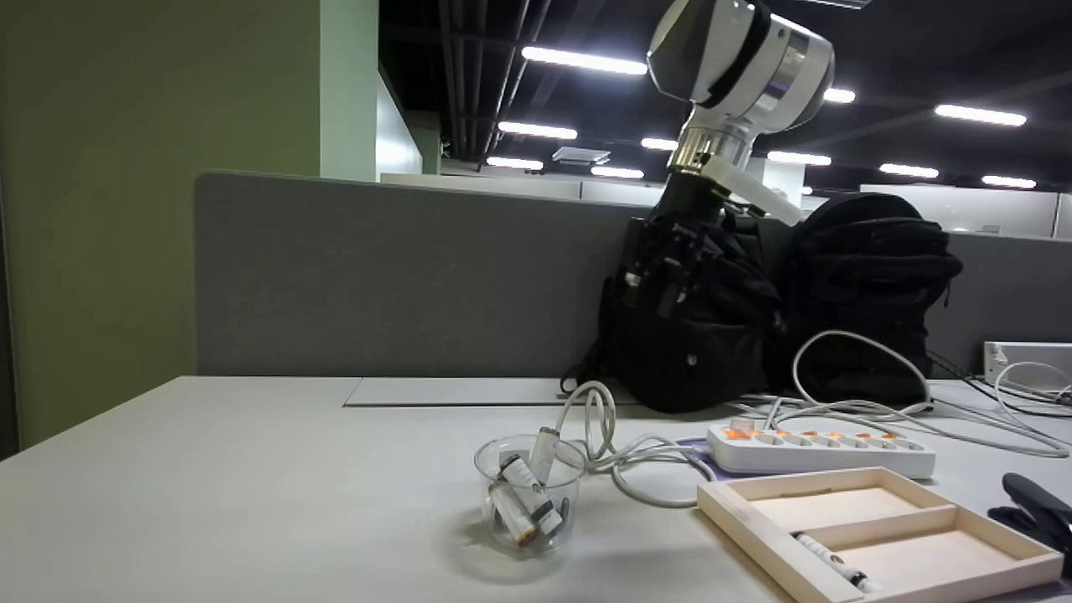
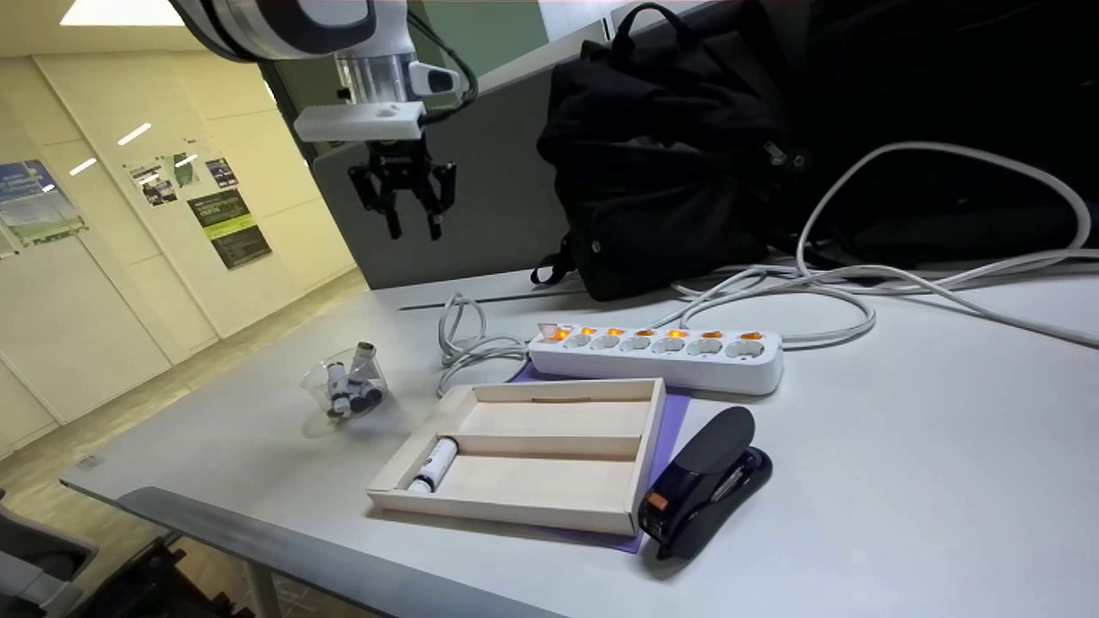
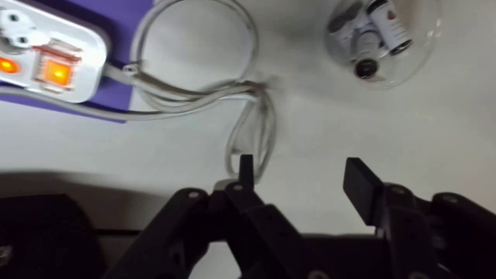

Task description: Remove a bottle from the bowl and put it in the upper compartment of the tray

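The clear bowl [image 1: 576, 469] stands on the table with several whitish bottles [image 1: 511, 512] leaning in it. The bowl [image 2: 316, 378] and its bottles [image 2: 338, 388] also show in an exterior view, and the bowl [image 3: 425, 58] with bottles [image 3: 390, 27] is at the wrist view's top right. The wooden tray [image 2: 515, 510] has two compartments; one bottle [image 2: 436, 463] lies at the left end of the near one. The far compartment [image 2: 549, 418] shows bare floor. My gripper [image 2: 415, 230] is open, high above the table behind the bowl. Its fingers [image 3: 302, 170] hold nothing in the wrist view.
A white power strip [image 2: 657, 365] lies behind the tray, with looped cables [image 2: 470, 348] between it and the bowl. A black stapler [image 2: 704, 485] is beside the tray. Black backpacks [image 1: 695, 335] stand against the grey partition [image 1: 402, 276]. A purple sheet [image 2: 674, 429] lies under the tray.
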You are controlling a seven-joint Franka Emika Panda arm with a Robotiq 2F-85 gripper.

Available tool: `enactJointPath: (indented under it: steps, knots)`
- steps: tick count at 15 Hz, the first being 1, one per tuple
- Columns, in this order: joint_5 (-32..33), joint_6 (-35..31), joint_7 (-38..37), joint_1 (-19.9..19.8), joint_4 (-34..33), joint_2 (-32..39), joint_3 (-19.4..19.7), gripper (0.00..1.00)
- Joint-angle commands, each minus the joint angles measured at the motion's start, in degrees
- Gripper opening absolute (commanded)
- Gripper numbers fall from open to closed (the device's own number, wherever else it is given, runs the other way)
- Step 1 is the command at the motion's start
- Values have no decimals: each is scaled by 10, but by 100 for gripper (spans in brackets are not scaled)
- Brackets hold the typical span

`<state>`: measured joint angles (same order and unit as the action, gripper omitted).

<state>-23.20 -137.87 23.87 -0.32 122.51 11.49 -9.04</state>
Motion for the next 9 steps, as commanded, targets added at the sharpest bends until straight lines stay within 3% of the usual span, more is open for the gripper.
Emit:
enactJointPath:
  steps: [1,3,4,5,9]
  knots:
    - [-5,97,-15,22,-67,51,-20,93]
    - [43,132,-64,44,-91,82,-14,100]
    - [8,99,-18,32,-50,45,-21,100]
    - [13,101,-23,35,-55,56,-23,96]
    - [11,96,-16,32,-55,58,-23,100]
